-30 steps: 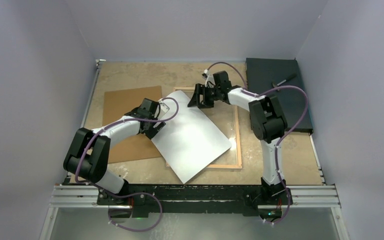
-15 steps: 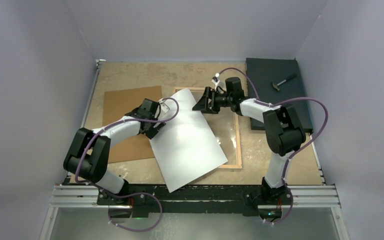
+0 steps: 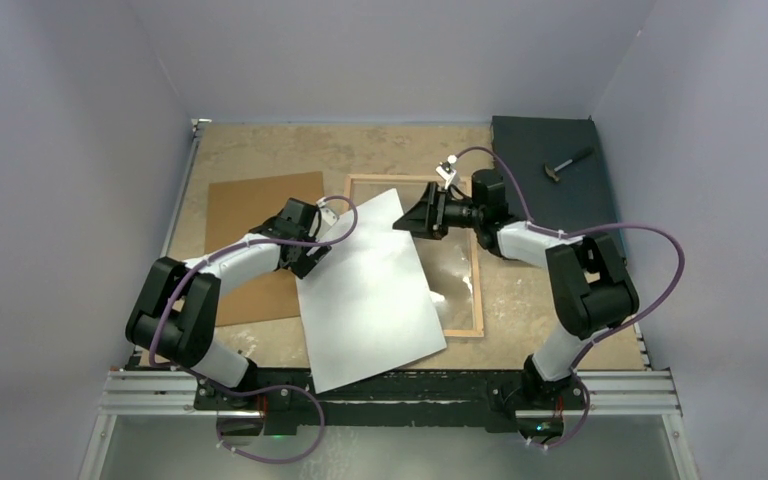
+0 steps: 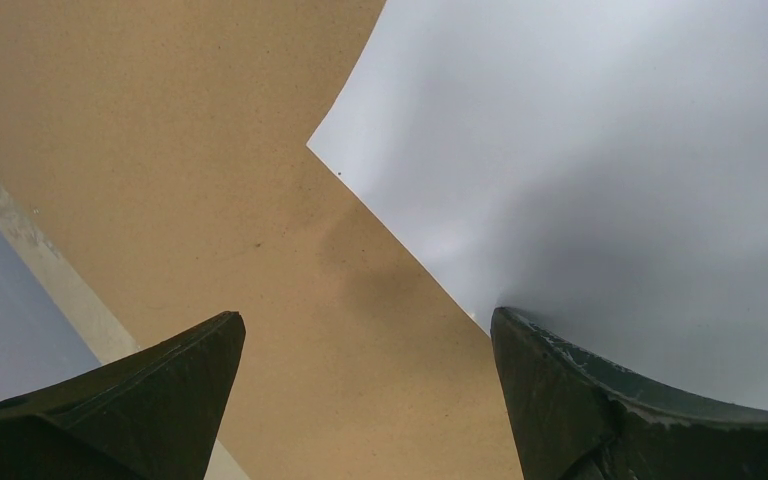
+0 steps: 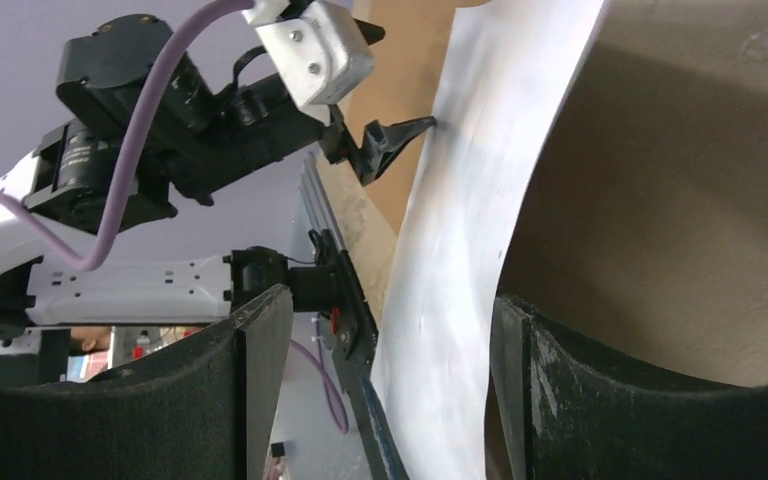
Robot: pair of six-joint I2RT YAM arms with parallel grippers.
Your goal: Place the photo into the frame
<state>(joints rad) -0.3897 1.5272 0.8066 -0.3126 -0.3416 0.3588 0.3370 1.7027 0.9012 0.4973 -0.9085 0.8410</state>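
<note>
The photo (image 3: 370,290) lies white back up and slightly bowed, slanting over the left part of the frame (image 3: 479,290), whose wood-coloured edges face up. My left gripper (image 3: 322,238) is open at the photo's left edge. In the left wrist view one fingertip (image 4: 560,380) rests against the photo (image 4: 610,150), and the gripper (image 4: 365,330) holds nothing. My right gripper (image 3: 407,218) is open at the photo's far right corner. In the right wrist view the photo's raised edge (image 5: 470,250) runs between the spread jaws of this gripper (image 5: 390,310), unclamped.
A plain brown backing board (image 3: 250,210) lies left of the frame under the left arm, also in the left wrist view (image 4: 160,150). A black slab (image 3: 550,140) at the far right carries a small hammer (image 3: 567,165). Grey walls enclose the table.
The photo's near end has swung left and toward the arm bases, so it lies more upright in the view. My right gripper has moved right and nearer along the far corner. The left gripper has barely moved.
</note>
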